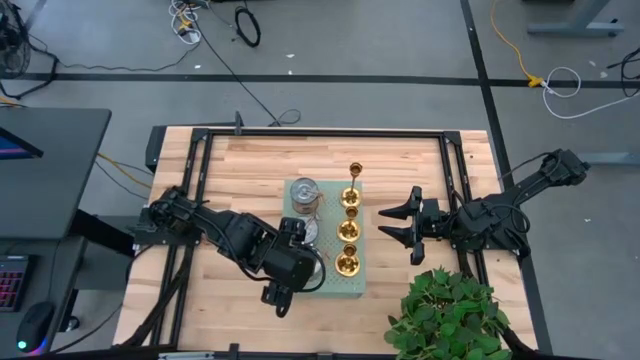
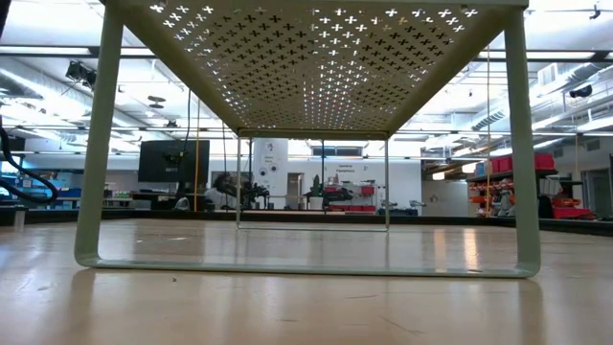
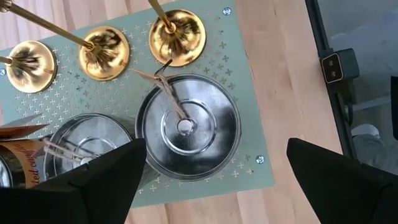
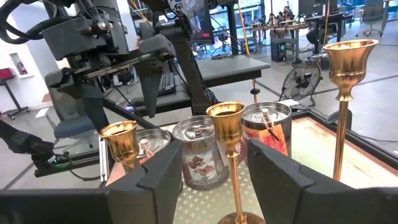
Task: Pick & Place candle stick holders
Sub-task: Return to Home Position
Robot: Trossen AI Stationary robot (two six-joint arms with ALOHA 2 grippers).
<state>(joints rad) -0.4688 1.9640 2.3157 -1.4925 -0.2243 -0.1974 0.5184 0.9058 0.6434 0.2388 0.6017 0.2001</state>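
The left arm reaches in from the left edge of the wooden table [image 1: 250, 160]. The left gripper [image 1: 290, 265] hangs over the near end of the pale green perforated shelf [image 1: 358, 285], its fingers [image 3: 93, 180] spread wide with nothing between them. Directly below it sits one of three silver candle tins [image 3: 189, 127], a lid knob tied with twine at its centre. The tins stand in a row along the shelf's left side. Just beside them, along the right side, three gold candlestick holders [image 1: 348, 231] stand in a row, the tallest [image 4: 348, 56] at the far end. Right of the shelf and apart from it, the right gripper [image 1: 383, 224] points at the holders, jaws open and empty. A leafy green plant [image 1: 450, 315] sits at the table's near right corner
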